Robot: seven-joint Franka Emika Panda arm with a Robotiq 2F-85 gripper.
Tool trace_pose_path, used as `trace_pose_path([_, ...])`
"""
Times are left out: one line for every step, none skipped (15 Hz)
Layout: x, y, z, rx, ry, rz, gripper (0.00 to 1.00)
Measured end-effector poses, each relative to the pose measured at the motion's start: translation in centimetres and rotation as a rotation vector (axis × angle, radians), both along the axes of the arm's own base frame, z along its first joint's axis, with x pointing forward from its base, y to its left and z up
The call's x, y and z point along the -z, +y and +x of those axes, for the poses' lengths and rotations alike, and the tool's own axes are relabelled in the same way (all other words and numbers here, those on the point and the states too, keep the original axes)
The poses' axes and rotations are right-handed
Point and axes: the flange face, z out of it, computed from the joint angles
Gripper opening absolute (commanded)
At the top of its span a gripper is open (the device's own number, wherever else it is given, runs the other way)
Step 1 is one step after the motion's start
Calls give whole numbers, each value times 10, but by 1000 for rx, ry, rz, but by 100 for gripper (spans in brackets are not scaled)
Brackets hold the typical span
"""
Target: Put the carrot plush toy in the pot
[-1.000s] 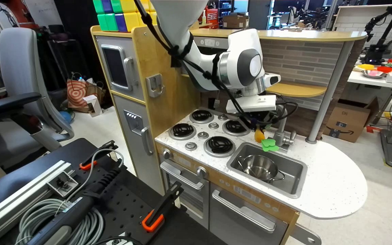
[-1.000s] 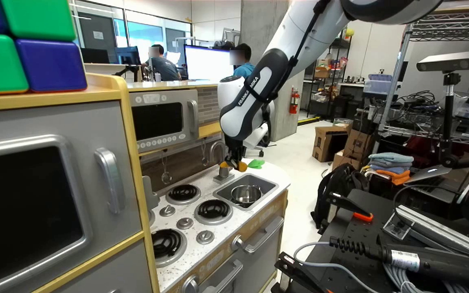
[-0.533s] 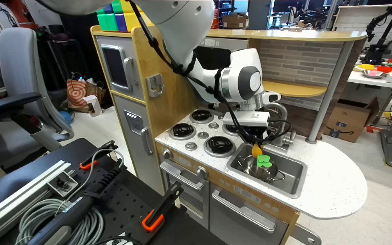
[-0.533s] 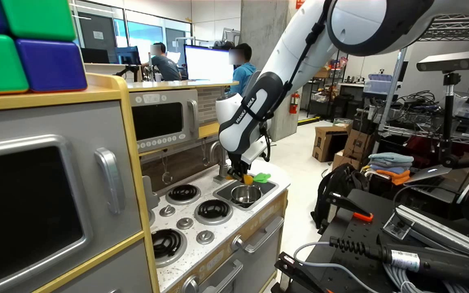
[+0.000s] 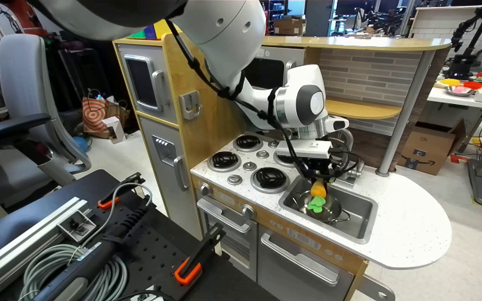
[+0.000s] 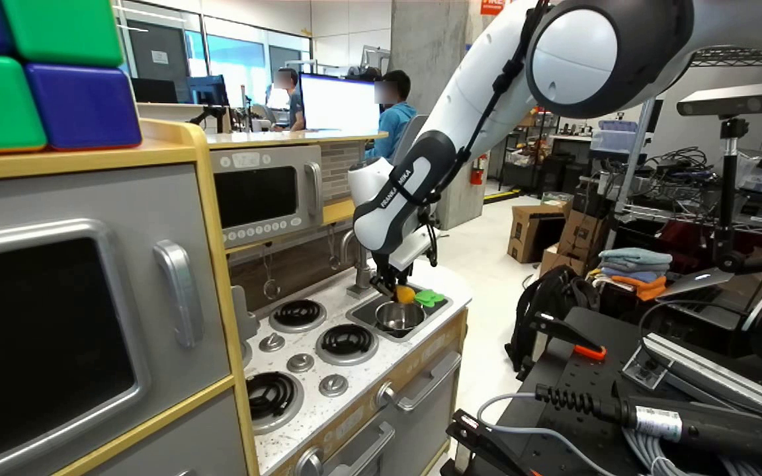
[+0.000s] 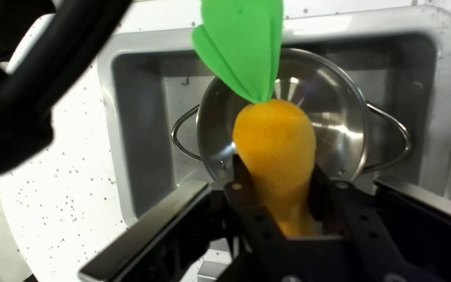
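Two partly parted fingers (image 7: 249, 201) clasp the carrot (image 7: 275, 137).

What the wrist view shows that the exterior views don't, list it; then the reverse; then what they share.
Wrist view only: both fingers of the gripper seen clearly, one on each side of the carrot plush toy.

Exterior views only: the robot's white arm, the colored blocks and the orange-tipped clamps.

Shared: the gripper holding the carrot plush toy, its green leaves, the pot standing in the sink, and the white speckled countertop.
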Motion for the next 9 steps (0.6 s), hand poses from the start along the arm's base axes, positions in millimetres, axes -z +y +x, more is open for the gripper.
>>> trace_pose_path([-2, 1, 2, 0, -4, 2, 75])
trace_pose_path([-4, 3, 4, -2, -8, 4, 83])
trace_pose_path([-7, 6, 5, -5, -13, 6, 89])
trace_pose_path([-10, 10, 7, -9, -17, 7, 98])
trace_pose_path([-14, 13, 9, -13, -23, 8, 100])
trace_pose_path([-19, 16, 12, -17, -29, 8, 100])
trace_pose_path([-24, 19, 13, -21, -33, 9, 100])
trace_pose_path([-28, 21, 13, -32, -20, 10, 100])
trace_pose_path([-33, 25, 11, -59, 18, 18, 100])
